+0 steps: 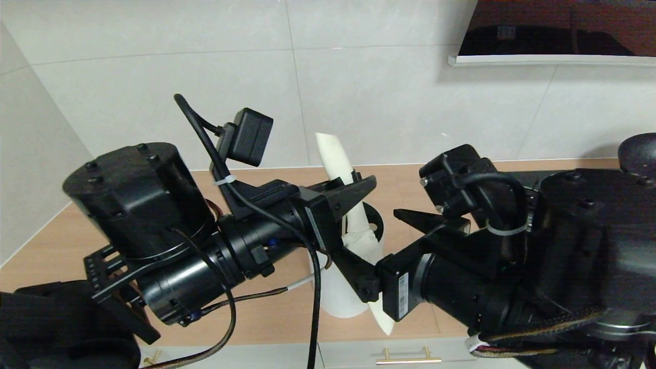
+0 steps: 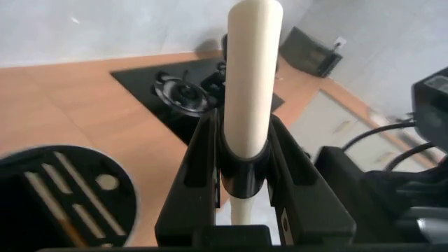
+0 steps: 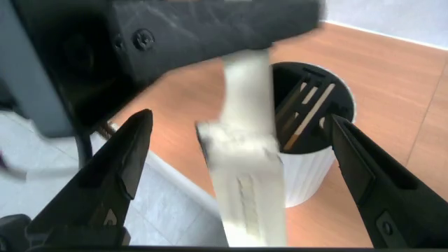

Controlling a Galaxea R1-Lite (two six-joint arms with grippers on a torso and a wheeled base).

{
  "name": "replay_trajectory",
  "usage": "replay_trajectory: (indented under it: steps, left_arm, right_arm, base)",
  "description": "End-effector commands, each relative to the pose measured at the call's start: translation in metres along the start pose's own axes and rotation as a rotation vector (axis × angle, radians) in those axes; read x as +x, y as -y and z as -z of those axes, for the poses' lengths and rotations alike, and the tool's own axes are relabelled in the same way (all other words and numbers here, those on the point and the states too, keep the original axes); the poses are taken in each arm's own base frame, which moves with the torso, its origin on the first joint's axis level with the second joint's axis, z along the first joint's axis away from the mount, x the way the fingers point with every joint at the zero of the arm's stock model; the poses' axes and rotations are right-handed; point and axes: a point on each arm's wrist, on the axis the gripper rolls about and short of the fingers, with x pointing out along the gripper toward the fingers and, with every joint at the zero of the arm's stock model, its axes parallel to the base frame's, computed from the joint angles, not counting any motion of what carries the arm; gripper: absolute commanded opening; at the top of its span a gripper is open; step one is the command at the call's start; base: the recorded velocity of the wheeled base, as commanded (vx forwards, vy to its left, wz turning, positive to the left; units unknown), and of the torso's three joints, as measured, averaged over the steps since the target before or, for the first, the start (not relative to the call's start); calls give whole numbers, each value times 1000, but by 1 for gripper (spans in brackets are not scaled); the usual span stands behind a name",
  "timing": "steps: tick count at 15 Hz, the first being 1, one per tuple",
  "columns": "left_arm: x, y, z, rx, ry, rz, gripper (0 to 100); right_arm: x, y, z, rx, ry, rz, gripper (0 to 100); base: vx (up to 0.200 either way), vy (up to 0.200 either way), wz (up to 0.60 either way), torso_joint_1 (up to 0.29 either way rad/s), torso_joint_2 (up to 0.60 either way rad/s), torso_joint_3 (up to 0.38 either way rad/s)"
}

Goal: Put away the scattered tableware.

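Note:
A cream utensil (image 1: 333, 154) with a long rounded handle (image 2: 253, 70) is held tilted above the counter, my left gripper (image 1: 353, 225) shut on its shaft (image 2: 245, 175). Its wider, flat end (image 3: 245, 175) hangs between the spread fingers of my right gripper (image 3: 245, 178), which is open and does not touch it. Just below and behind stands a white ribbed utensil holder (image 1: 335, 302) with a black slotted lid (image 2: 63, 196). Nothing sticks out of its slots. In the head view my right gripper (image 1: 405, 230) sits close to the holder's right side.
A black gas stove (image 2: 185, 91) is set into the wooden counter (image 1: 61, 246) to the right of the holder. A dark device (image 2: 311, 50) lies beyond it. Drawer fronts with a brass handle (image 1: 407, 359) run under the counter edge. Tiled wall stands behind.

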Motion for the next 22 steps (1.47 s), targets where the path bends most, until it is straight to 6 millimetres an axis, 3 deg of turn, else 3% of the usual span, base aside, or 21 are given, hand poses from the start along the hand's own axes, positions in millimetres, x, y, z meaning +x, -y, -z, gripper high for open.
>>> replay_trajectory:
  steps: [1, 5, 7, 11, 16, 20, 22]
  left_arm:
    - [-10, 5, -16, 54, 49, -51, 0]
    - [-10, 9, -55, 78, 194, -208, 0]
    - [-10, 13, -77, 65, 282, -273, 0]
    - [-8, 14, -91, 134, 342, -419, 0]
    - [6, 21, -77, 175, 307, -621, 0]
    - [31, 5, -46, 211, 237, -756, 0]
    - [37, 3, -42, 207, 258, -753, 0]
  right_arm:
    - [-13, 22, -18, 16, 59, 56, 100]
    - [-27, 65, -36, 30, 95, 184, 100]
    - [-28, 74, -38, 32, 99, 222, 100]
    - [-22, 79, -35, 29, 82, 245, 100]
    - [-23, 80, -35, 29, 85, 245, 100]
    - [-22, 80, -36, 29, 85, 248, 100]
    - [-21, 80, -35, 29, 84, 248, 100]
  base:
    - [0, 0, 0, 0, 0, 0]
    - [0, 0, 0, 0, 0, 0]
    - [0, 0, 0, 0, 0, 0]
    - [0, 0, 0, 0, 0, 0]
    - [0, 0, 0, 0, 0, 0]
    - [0, 0, 0, 0, 0, 0]
    - [0, 0, 0, 0, 0, 0]
